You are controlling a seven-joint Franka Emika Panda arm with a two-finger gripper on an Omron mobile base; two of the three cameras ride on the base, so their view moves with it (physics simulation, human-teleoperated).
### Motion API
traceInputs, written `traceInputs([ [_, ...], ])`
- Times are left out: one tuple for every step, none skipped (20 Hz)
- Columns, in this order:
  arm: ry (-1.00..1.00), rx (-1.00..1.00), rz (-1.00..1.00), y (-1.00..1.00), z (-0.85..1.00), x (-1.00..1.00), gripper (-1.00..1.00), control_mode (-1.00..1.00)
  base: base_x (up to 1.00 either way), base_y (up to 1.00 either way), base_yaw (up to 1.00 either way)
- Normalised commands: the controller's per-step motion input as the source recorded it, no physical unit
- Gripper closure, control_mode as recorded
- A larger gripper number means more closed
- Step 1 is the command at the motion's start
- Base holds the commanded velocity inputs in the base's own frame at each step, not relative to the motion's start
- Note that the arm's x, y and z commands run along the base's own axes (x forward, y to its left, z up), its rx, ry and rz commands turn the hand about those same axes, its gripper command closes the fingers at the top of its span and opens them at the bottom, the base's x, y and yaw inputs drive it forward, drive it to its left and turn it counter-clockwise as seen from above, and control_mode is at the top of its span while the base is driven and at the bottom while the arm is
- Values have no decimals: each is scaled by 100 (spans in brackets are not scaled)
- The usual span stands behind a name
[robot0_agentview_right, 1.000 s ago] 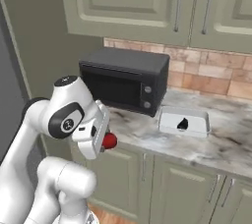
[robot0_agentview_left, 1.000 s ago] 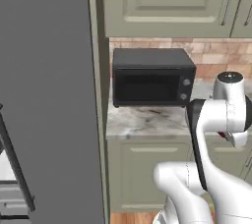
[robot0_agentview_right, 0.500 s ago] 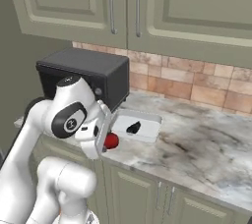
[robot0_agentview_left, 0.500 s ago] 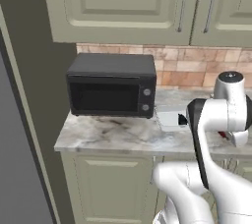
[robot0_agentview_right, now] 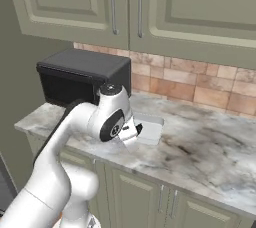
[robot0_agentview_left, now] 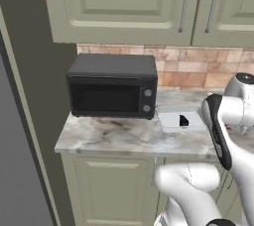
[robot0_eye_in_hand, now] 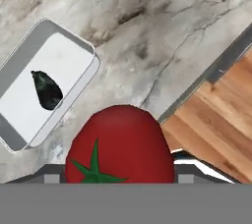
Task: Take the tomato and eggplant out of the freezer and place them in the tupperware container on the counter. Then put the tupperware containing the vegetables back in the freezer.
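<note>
In the hand view the glossy red tomato [robot0_eye_in_hand: 120, 149] sits between the fingers of my gripper [robot0_eye_in_hand: 120, 176], which is shut on it. It hangs above the front edge of the marble counter [robot0_eye_in_hand: 162, 31]. Up and to the left in that view lies the tupperware container [robot0_eye_in_hand: 74, 61] with the dark eggplant [robot0_eye_in_hand: 47, 89] inside. In the left base view the tupperware container [robot0_agentview_left: 171, 121] stands right of the microwave, the eggplant [robot0_agentview_left: 183, 120] in it. In the right base view my gripper [robot0_agentview_right: 131, 133] is just in front of the container [robot0_agentview_right: 151, 128]. The freezer's grey side [robot0_agentview_left: 12, 170] shows at the far left.
A black microwave [robot0_agentview_left: 111, 86] stands on the counter's left end against the brick backsplash. Olive upper cabinets [robot0_agentview_right: 150, 7] hang above. Bare marble [robot0_agentview_right: 200, 147] stretches right of the container. Wooden floor [robot0_eye_in_hand: 216, 134] lies below the counter edge.
The base has driven right, so the whole picture has shifted: the freezer has slid to the left edge, and the microwave and container sit nearer. The tomato stays in my gripper.
</note>
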Motion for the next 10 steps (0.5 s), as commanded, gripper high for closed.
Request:
traceInputs([
  [0,0,65,0,-28,100,100,-100,0,0,0],
  [0,0,62,0,-29,100,100,-100,0,0,0],
  [0,0,58,0,-26,100,100,-100,0,0,0],
  [0,0,54,0,-24,100,100,-100,0,0,0],
  [0,0,50,0,-26,100,100,-100,0,0,0],
  [0,0,48,0,-31,100,100,-100,0,0,0],
  [0,0,45,0,-36,100,100,-100,0,0,0],
  [1,0,41,0,-35,100,100,-100,0,0,0],
  [2,0,35,0,-34,100,100,-100,0,0,0],
  [6,0,29,0,-33,100,100,-100,0,0,0],
])
